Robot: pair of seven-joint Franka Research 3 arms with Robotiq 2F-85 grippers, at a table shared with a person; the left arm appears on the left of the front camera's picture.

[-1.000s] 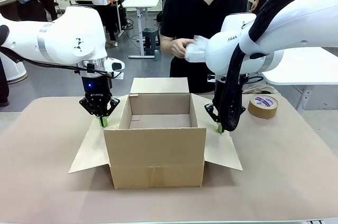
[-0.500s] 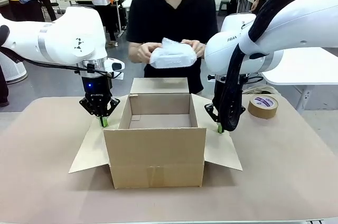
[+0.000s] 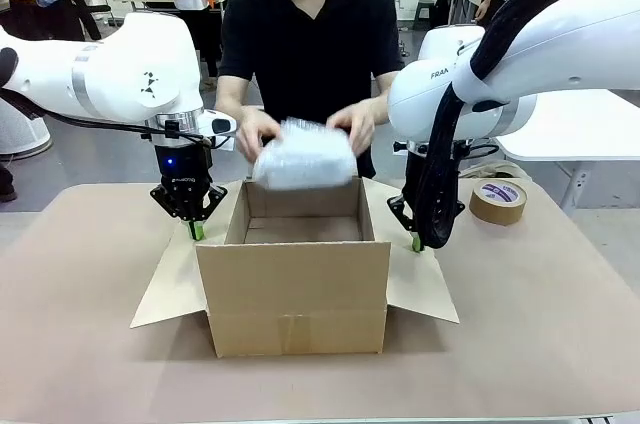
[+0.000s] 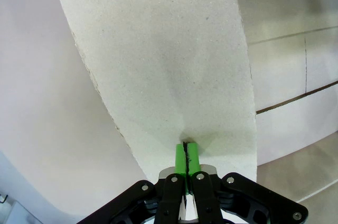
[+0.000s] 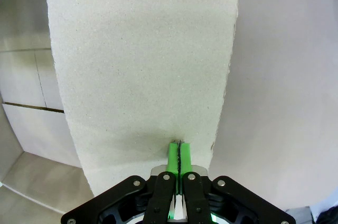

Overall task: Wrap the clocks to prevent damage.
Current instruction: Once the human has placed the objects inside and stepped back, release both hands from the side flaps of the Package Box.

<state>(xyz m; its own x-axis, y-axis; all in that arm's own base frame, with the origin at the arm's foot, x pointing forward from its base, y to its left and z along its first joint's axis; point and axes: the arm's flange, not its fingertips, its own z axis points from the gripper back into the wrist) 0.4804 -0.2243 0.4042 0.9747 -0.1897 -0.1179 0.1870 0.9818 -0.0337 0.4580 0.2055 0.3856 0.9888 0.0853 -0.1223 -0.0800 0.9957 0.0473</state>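
While the left gripper [image 3: 196,231] and right gripper [image 3: 416,242], pinched shut, pin down the side flaps [image 3: 168,289] of the open brown cardboard box [image 3: 295,284], a person's hands [image 3: 256,131] hold the white bubble-wrapped bundle [image 3: 303,159] between and above them, where a slipping tip might free a flap to knock it.

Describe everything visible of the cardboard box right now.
The cardboard box is plain brown and stands upright on the table, top open, inside apparently empty. Its left flap and right flap splay outward, pressed down by the shut left gripper and right gripper. A person holds a wrapped bundle over its far edge.
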